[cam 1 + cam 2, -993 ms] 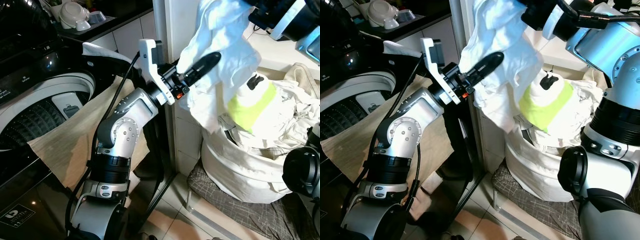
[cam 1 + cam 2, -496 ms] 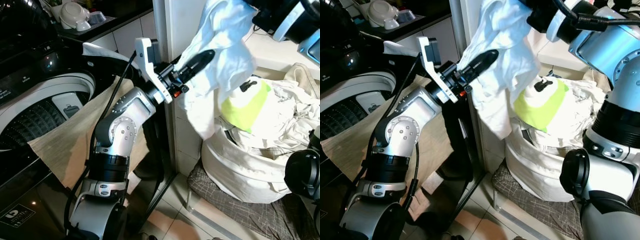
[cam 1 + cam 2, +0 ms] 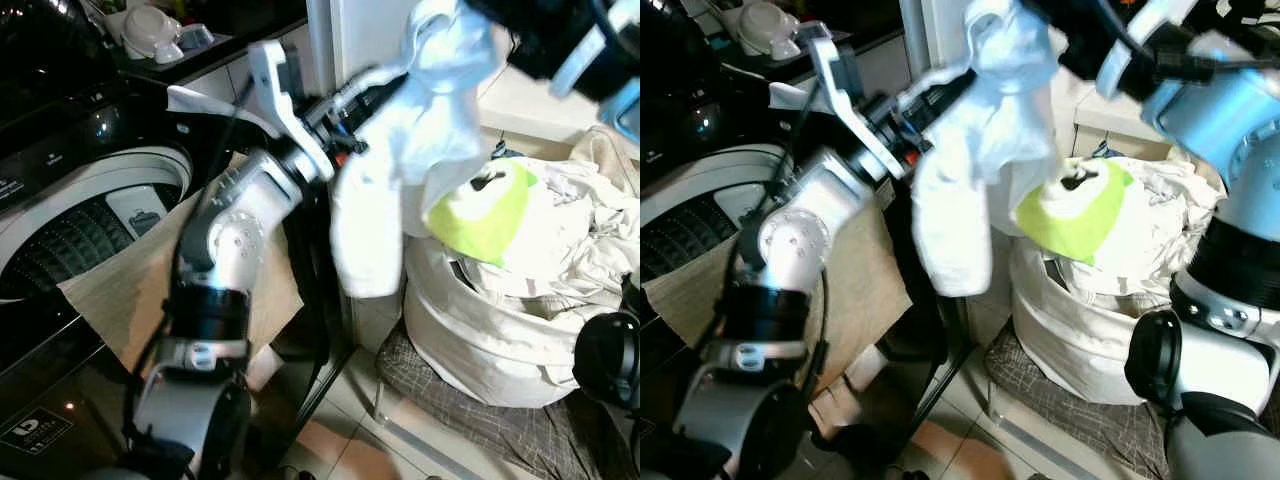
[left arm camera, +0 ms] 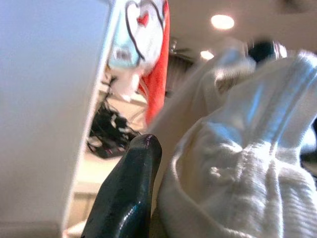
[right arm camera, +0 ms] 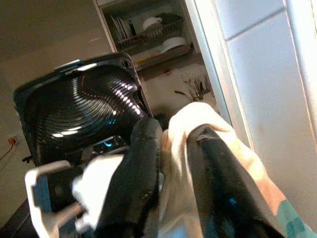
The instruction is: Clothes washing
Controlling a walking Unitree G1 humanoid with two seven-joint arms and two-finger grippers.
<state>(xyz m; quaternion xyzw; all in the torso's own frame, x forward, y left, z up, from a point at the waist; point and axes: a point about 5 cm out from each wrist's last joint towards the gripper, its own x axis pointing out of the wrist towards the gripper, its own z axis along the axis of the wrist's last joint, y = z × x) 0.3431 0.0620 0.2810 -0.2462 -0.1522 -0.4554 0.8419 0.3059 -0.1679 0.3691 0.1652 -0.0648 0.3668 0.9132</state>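
A white garment point(image 3: 430, 120) hangs in the air between the open top-load washer point(image 3: 90, 230) and the white cloth hamper point(image 3: 490, 330). Its top is bunched between the two black fingers of my right gripper point(image 5: 173, 134), high above the hamper. My left gripper point(image 3: 375, 90) reaches across from the washer side and is shut on the garment's left part. In the left wrist view, one black finger point(image 4: 126, 198) lies against the cloth. The garment's loose end point(image 3: 950, 240) dangles beside the hamper. A yellow-green piece point(image 3: 485, 215) lies on top of the hamper's white laundry.
A beige cloth point(image 3: 140, 290) drapes over the washer's front rim. The washer's lid point(image 5: 84, 114) stands open. A white pillar point(image 3: 360, 40) rises between washer and hamper. Bowls point(image 3: 150, 28) sit on the counter behind. A checked mat point(image 3: 470, 420) lies under the hamper.
My left arm has lifted and swung toward the washer, pulling the garment leftward. The garment's left end now hangs free beside the hamper. The picture is blurred by the motion.
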